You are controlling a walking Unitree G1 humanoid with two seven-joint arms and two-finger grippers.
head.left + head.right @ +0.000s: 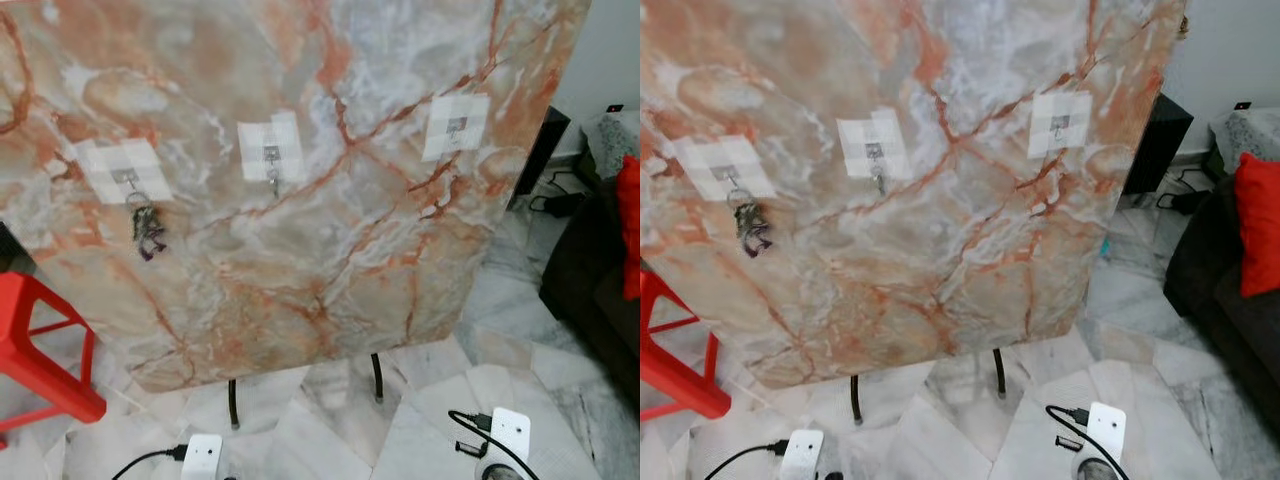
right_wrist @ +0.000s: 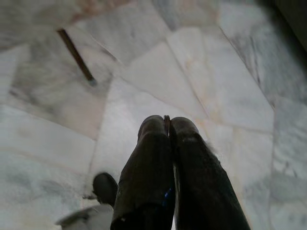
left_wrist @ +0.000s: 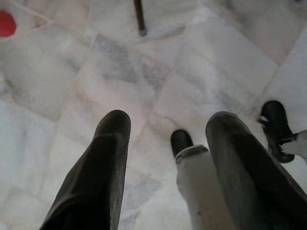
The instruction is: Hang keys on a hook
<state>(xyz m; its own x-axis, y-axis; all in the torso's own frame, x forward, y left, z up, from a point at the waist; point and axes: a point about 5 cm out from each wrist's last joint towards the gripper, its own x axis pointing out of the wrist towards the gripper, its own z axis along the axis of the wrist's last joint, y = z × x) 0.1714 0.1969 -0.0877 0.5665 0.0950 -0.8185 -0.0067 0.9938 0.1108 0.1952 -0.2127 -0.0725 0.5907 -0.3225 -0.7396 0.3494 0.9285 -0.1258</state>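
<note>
Marble board [image 1: 330, 230], keys [image 1: 147, 228] on left hook [image 1: 127, 180]

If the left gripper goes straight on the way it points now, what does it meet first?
Most likely the marble floor. The left gripper, fingers open, points down at bare tiles. The robot's own foot shows between the fingers; depth is unclear, so it might come first.
</note>
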